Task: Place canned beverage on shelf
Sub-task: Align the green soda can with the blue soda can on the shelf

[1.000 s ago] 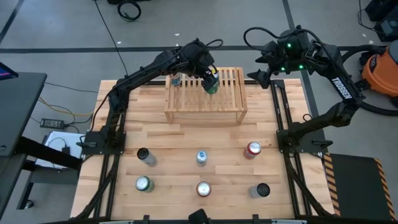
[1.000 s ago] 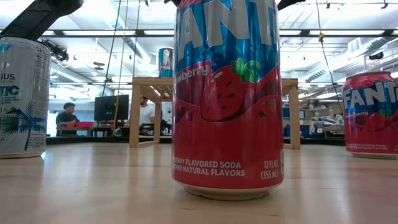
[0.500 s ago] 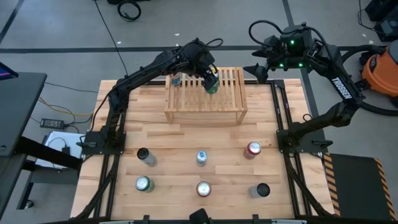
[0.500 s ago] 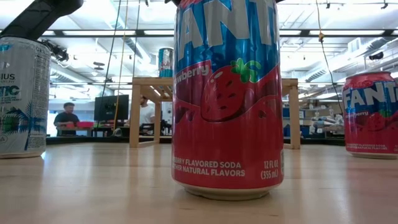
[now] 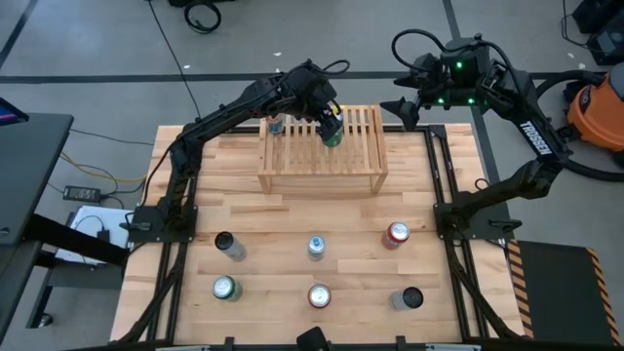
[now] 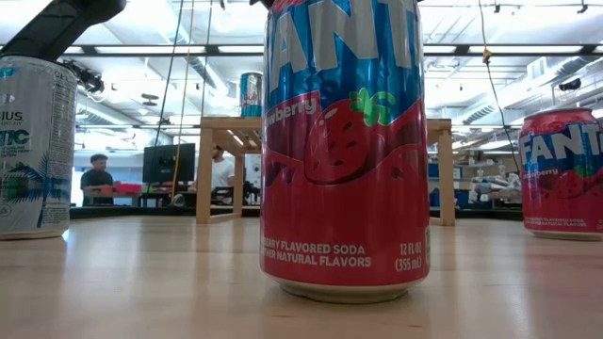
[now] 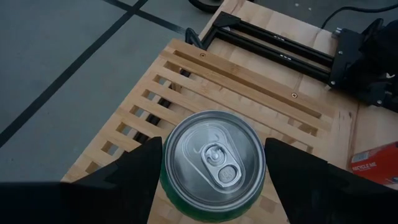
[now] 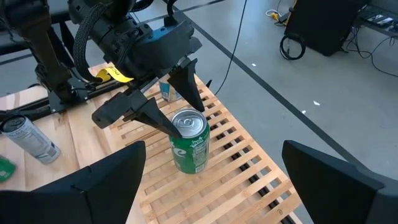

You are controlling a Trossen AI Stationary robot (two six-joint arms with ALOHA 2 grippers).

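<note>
Item: green can (image 8: 189,149), standing upright on shelf (image 5: 322,175) slats. Left tool (image 5: 330,125) is straddling it, fingers spread, apparently not gripping. Step: release. Next: lift clear without tipping. Right tool (image 5: 408,107) is idling wide open beside shelf.

Shelf (image 5: 322,156) pale matt wood; can (image 7: 213,163) shiny metal

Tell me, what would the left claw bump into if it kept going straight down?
Probably the shelf. The left gripper points down with its fingers either side of the green can, which stands on the slats, so the fingertips would likely reach the slats.
</note>
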